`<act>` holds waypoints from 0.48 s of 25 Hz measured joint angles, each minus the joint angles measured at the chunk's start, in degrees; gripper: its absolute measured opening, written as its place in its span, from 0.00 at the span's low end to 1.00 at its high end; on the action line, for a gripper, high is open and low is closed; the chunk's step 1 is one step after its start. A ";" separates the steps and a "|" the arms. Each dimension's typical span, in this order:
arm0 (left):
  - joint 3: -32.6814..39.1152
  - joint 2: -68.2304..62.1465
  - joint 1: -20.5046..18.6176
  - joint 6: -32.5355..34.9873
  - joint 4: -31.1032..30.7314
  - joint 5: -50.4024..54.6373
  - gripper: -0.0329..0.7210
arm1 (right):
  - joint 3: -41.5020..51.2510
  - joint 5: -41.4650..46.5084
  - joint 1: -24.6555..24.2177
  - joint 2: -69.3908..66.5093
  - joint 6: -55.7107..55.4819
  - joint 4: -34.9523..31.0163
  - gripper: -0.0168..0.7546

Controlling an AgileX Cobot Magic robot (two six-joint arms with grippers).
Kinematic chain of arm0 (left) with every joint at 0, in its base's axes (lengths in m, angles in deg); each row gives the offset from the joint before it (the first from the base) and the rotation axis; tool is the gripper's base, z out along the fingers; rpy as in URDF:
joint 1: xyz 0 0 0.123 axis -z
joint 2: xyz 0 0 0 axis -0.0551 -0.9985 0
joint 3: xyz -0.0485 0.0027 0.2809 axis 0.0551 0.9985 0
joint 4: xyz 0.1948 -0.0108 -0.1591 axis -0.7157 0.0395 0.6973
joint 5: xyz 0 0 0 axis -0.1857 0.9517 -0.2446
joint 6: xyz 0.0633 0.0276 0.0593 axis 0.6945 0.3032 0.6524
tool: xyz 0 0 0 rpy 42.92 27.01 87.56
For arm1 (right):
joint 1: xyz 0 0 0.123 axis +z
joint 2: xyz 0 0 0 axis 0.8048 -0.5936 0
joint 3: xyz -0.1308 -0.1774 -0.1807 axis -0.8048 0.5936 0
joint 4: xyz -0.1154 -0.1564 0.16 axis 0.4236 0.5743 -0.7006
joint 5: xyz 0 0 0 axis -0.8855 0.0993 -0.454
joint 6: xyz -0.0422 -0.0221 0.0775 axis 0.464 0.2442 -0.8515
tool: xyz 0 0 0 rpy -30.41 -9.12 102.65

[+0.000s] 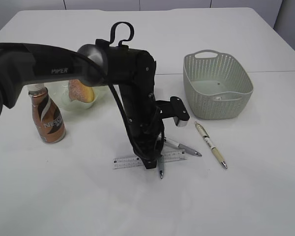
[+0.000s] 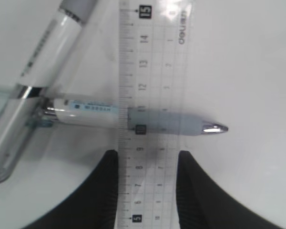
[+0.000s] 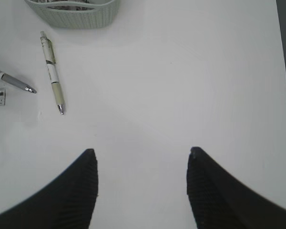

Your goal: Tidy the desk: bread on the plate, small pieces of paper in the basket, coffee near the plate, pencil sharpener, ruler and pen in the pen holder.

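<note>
A clear ruler [image 2: 152,71] lies flat on the white table, over a grey-tipped pen [image 2: 171,123] that crosses beneath it. My left gripper [image 2: 148,155] is shut on the ruler, each finger against one long edge. In the exterior view the left gripper [image 1: 150,163] points straight down on the ruler [image 1: 132,161]. Another pen [image 1: 184,147] and a cream pen [image 1: 211,146] lie to the right. Bread [image 1: 81,91] rests on the plate [image 1: 69,104], with the coffee bottle [image 1: 46,118] beside it. My right gripper [image 3: 142,157] hangs open over bare table. Pen holder, pencil sharpener and paper pieces are out of view.
The grey-green basket [image 1: 217,86] stands at the back right, and its wall [image 3: 74,12] tops the right wrist view. A white pen [image 2: 43,62] lies close to the ruler's right. The left arm's bulk hides the table's middle.
</note>
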 joint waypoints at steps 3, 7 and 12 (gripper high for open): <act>-3.25 -0.08 0.00 -2.34 0.00 2.61 0.35 | 0.00 0.00 0.00 0.00 0.00 0.00 0.63; -7.72 -0.08 0.00 -6.72 0.00 5.59 0.35 | 0.00 0.00 0.00 0.00 0.00 0.00 0.63; -11.54 0.04 0.00 -13.99 -0.45 6.45 0.35 | 0.00 0.00 0.00 0.00 0.00 0.00 0.63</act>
